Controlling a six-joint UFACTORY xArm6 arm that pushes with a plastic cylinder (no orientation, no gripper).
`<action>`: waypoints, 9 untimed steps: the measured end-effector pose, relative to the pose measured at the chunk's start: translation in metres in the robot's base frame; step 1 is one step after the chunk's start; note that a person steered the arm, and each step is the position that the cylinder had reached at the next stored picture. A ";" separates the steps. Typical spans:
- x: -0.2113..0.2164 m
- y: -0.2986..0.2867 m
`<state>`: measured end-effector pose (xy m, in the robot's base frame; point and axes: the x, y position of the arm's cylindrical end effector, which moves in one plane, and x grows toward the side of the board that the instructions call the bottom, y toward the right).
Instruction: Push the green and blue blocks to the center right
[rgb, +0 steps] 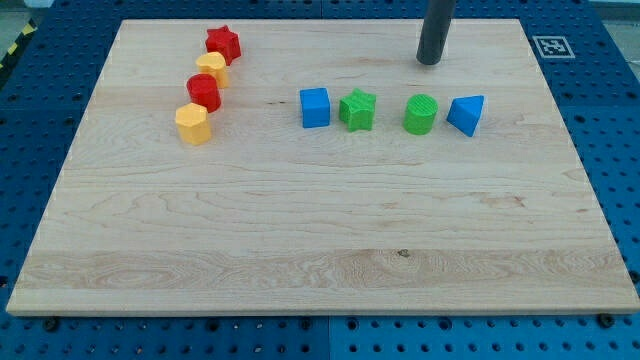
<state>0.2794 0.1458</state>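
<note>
Wooden board on a blue pegboard table. No claw on this arm, only a dark rod, so nothing to read as apart or together; my tip down near the view's top, right of centre, touching no block. Directly below the tip, well apart from it, a row of four across the middle of the board's upper half: blue cube, just beside it a green star, then a gap, then a green cylinder, and close on its right a blue triangular block. Tip nearest the green cylinder, slightly above and right of it. Toward the view's upper left, a slanting chain of four: red star at top, yellow block touching below it, red block next, yellow hexagonal block at the bottom. Black-and-white square marker tag at the board's top right corner; pattern only, no readable writing. No brand or label visible elsewhere.
</note>
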 end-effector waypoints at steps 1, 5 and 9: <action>0.001 0.000; 0.055 -0.159; 0.137 -0.210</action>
<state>0.4165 -0.0646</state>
